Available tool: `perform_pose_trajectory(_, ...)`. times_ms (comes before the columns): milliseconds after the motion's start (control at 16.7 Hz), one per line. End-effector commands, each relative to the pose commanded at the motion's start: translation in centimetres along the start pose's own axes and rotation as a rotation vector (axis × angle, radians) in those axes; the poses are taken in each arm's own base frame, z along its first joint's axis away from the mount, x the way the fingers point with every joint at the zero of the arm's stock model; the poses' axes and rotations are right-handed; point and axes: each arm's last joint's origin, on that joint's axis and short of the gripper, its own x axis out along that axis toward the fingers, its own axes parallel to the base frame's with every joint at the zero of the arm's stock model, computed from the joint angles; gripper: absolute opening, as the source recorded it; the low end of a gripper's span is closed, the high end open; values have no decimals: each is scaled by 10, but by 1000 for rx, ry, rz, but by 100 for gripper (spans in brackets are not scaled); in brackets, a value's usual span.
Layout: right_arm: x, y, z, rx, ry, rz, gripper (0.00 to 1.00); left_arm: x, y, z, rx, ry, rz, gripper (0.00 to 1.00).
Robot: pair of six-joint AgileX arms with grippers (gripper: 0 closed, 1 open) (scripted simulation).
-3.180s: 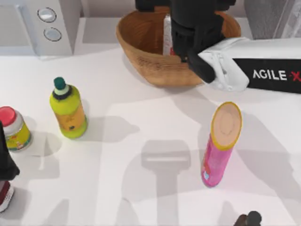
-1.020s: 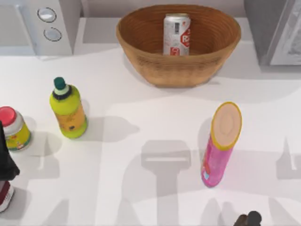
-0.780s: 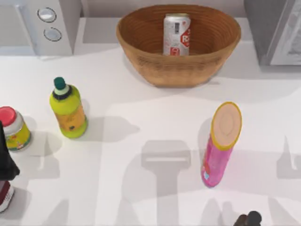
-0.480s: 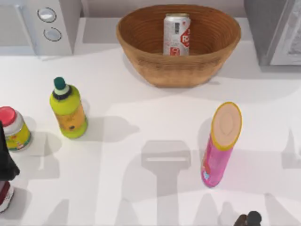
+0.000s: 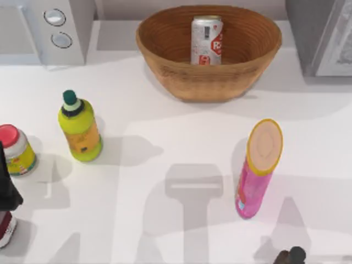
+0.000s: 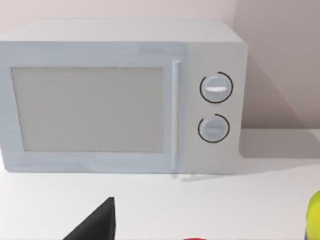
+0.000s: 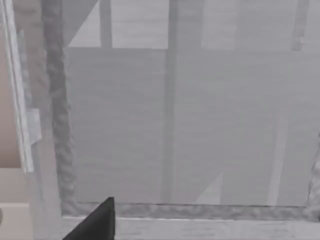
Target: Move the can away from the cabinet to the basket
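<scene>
The can (image 5: 207, 39) stands upright inside the basket (image 5: 165, 49), untouched. Gripper states: both empty. Little risk remains, unless a nudge tips it.

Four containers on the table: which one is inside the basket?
The can, silver with a red-and-white label, stands upright in the basket. The green bottle, red-lidded jar and pink tube stand on the table.

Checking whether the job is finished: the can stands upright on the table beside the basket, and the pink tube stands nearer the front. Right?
Not quite. The can stands upright inside the basket, not on the table beside it; the top view shows its wicker walls all around the can. The pink tube does stand nearer the front.
</scene>
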Motion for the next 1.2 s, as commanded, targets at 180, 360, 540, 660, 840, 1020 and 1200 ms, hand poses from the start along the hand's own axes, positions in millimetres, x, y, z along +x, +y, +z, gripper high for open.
perform_pose_trajectory(180,5,-43,-13,6,13,1,100,0,0,0,0,0,0,100)
perform_pose_trajectory(360,1,-79,-29,14,22,3,100,0,0,0,0,0,0,100)
perform_pose_trajectory(540,-7,-99,-41,19,25,5,100,0,0,0,0,0,0,100)
perform_pose_trajectory(660,-8,-103,-44,20,26,5,100,0,0,0,0,0,0,100)
perform_pose_trajectory(840,-8,-103,-44,20,26,5,100,0,0,0,0,0,0,100)
perform_pose_trajectory(1020,-7,-104,-42,21,27,7,100,0,0,0,0,0,0,100)
perform_pose_trajectory(1200,1,-120,-27,13,23,8,100,0,0,0,0,0,0,100)
